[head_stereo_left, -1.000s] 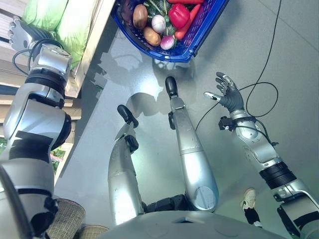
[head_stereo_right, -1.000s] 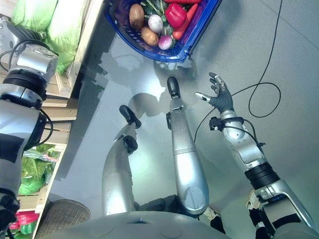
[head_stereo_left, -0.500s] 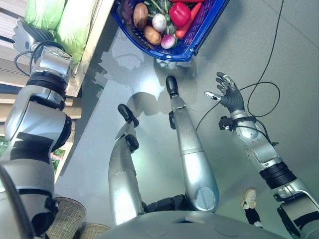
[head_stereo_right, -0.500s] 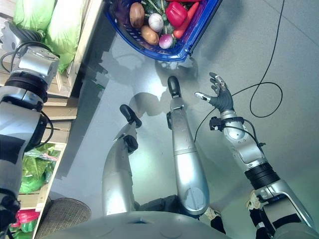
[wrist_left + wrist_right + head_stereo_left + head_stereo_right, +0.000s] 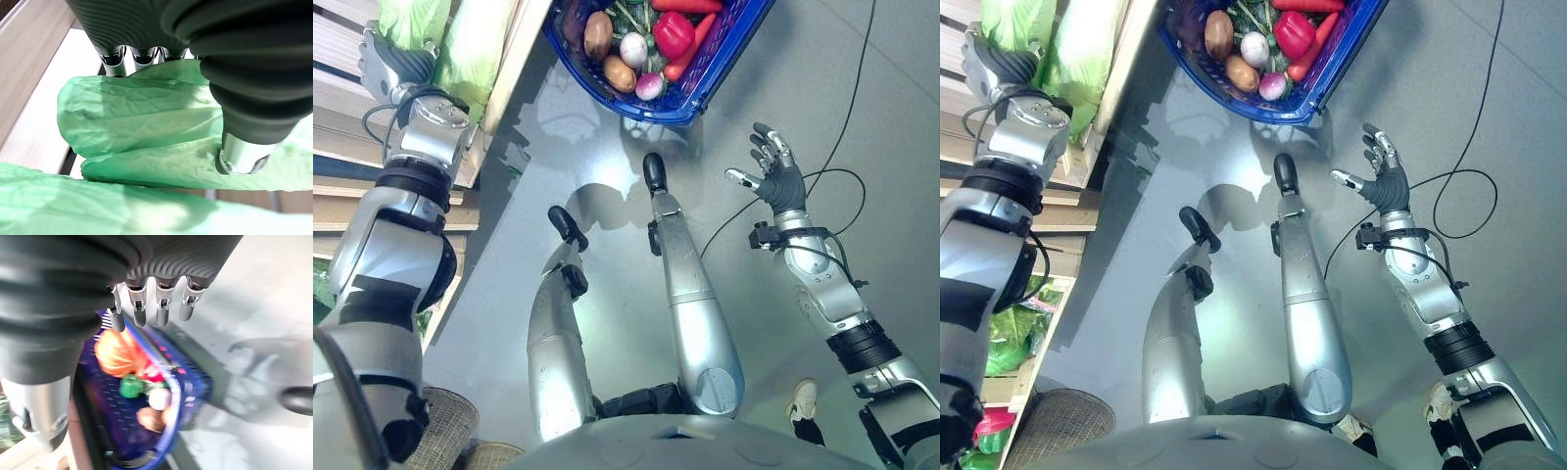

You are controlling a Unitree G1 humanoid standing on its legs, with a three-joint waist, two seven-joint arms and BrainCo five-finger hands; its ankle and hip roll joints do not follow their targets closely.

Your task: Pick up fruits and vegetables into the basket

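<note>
Upper left of the left eye view: left hand (image 5: 389, 61) reaches onto a wooden shelf (image 5: 514, 59), against a pale green cabbage (image 5: 470, 49); a second cabbage (image 5: 411, 18) lies just beside it, so two counted. Left wrist view adds what the head views lack: the fingers (image 5: 113, 64) go behind the leaves and the thumb (image 5: 239, 156) presses the near side of the cabbage (image 5: 146, 132); whether the grip is closed cannot be told. Top centre: blue basket (image 5: 705, 83) on the grey floor (image 5: 607, 127), holding two potatoes (image 5: 598, 34), two radishes (image 5: 633, 48), one red pepper (image 5: 672, 33) and a carrot (image 5: 693, 44); more lies cut off by the top edge. Right side, mid-height: right hand (image 5: 781, 181) held over the floor, well apart from the basket, fingers spread and empty. Right wrist view shows the straight fingers (image 5: 161, 308) with the basket (image 5: 146, 406) beyond them.
</note>
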